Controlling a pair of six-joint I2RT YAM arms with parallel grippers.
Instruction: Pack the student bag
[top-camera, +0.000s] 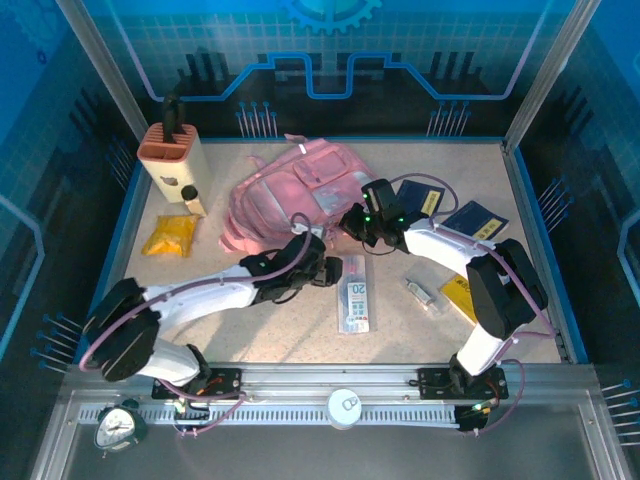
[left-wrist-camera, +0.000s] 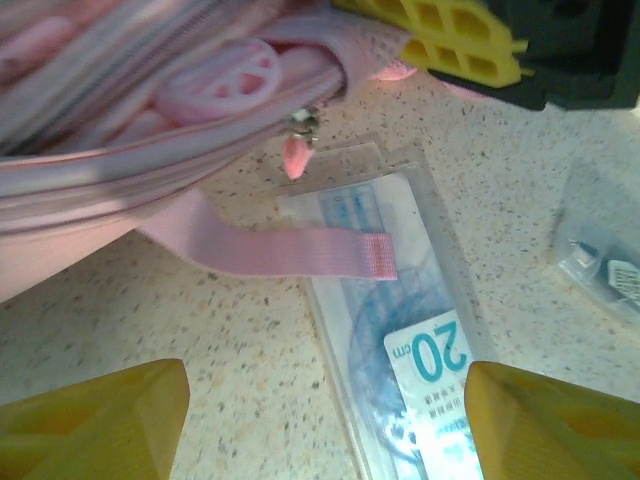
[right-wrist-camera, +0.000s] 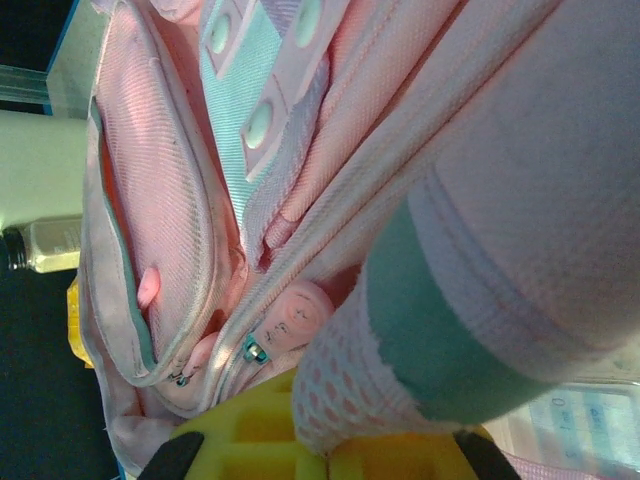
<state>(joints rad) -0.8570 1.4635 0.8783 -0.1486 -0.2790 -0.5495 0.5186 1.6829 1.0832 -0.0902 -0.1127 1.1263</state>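
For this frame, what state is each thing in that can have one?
student bag: lying on the table, edge pinched.
right gripper: shut on the student bag's edge.
left gripper: open, over the ruler pack.
ruler pack: flat on the table, not held.
knife block: upright.

The ruler packet (left-wrist-camera: 400, 330) ran off the left wrist view's bottom edge, its smaller print blurred (a large "20" stayed legible). The student bag (left-wrist-camera: 120, 100) was cropped there too. Its mesh hid the right fingers' (right-wrist-camera: 250, 440) tips.
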